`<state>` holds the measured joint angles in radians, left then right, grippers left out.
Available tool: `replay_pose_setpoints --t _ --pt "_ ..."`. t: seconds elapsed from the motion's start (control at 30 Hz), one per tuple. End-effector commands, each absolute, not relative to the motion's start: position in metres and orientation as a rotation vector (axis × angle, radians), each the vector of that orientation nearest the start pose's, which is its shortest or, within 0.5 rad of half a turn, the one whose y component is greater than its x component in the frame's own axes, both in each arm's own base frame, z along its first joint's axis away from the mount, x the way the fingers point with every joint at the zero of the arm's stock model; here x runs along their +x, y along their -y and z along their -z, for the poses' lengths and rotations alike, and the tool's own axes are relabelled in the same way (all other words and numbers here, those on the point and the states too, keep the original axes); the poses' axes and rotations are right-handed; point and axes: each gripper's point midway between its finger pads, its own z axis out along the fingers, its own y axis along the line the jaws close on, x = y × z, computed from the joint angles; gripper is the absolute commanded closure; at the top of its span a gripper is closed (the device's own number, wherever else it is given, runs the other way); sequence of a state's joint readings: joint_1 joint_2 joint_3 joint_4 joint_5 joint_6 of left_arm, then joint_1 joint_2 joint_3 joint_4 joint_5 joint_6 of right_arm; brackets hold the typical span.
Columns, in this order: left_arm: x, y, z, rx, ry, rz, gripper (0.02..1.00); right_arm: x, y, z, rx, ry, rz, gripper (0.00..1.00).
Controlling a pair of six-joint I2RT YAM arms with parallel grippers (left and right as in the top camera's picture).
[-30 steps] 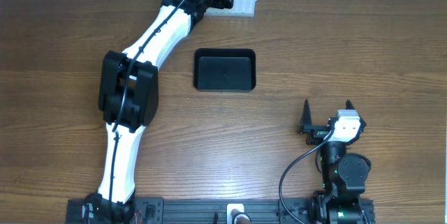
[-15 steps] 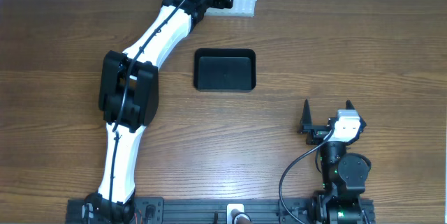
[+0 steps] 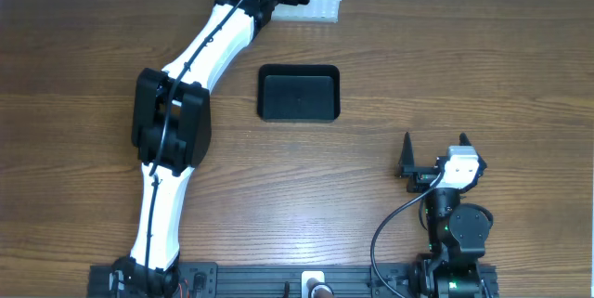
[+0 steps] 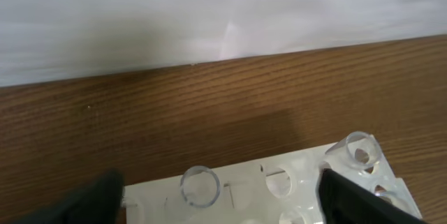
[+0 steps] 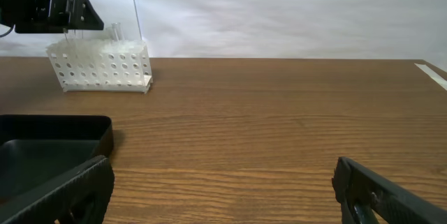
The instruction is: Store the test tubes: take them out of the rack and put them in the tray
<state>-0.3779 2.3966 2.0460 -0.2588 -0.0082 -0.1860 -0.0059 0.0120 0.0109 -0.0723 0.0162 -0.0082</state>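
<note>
rack sat directly beneath left gripper, fingers spread astride one upright test tube, long axis vertical, not yet pinched. tray lay closer to the robot than the gripper. right gripper spread, well apart.

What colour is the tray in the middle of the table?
The tray is black all over, with no pattern. It shows best in the top view.

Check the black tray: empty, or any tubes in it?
Empty: the tray shows a bare black floor from above; tubes stand in the rack.
</note>
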Motion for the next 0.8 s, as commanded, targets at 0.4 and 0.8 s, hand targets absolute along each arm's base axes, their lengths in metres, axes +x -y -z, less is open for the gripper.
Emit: replay_pose_setpoints --t 0.4,0.8 --pt "0.614 0.240 -0.110 0.196 -2.253 0.284 0.364 0.246 0.002 -0.156 -0.003 -1.646 0.022 0.009" --pt "0.614 0.240 -0.111 0.196 -2.252 0.285 0.375 0.246 0.002 -0.157 -0.003 -1.646 0.022 0.009"
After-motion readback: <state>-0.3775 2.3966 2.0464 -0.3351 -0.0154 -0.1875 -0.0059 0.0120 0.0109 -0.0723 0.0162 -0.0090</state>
